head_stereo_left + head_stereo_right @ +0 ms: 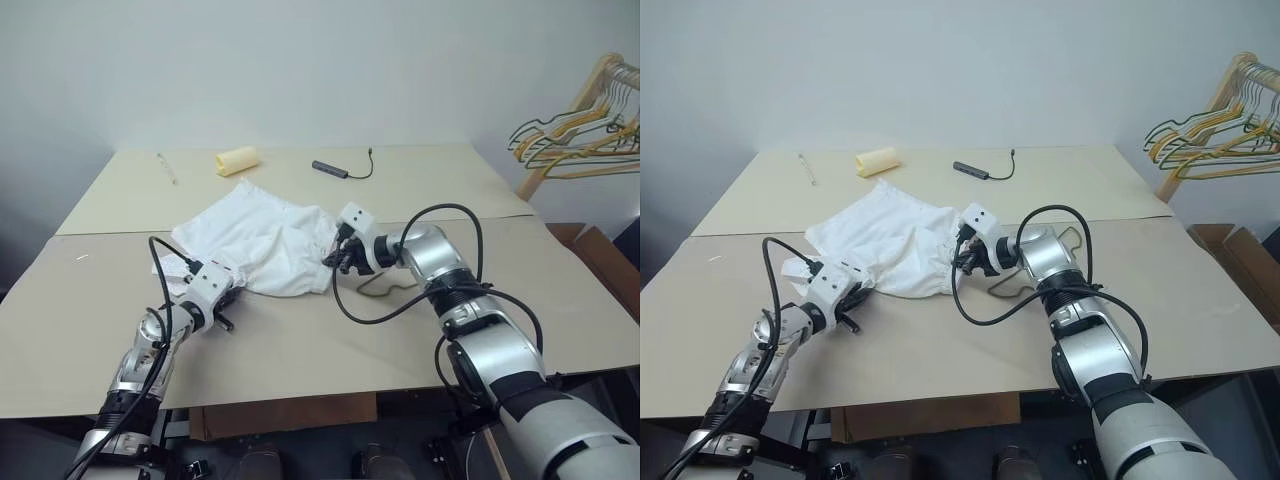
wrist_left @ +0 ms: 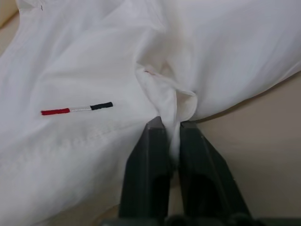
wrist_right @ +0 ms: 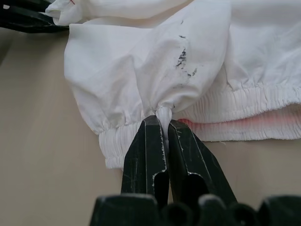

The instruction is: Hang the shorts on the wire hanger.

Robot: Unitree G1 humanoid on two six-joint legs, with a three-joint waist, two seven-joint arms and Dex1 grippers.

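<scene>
Nearest the lens, the left gripper [image 1: 226, 300] pinched a fold of the white cloth shorts [image 1: 262, 240], which lay crumpled on the beige table [image 1: 300, 340] at centre frame. Right gripper [image 1: 340, 256] clamped their gathered waistband. Thin wire hanger [image 1: 385, 288] lay just right of it.

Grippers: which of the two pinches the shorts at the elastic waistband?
The right gripper: it pinches the shorts by the gathered waistband. The left gripper pinches plain cloth near the red-and-black stripe.
</scene>
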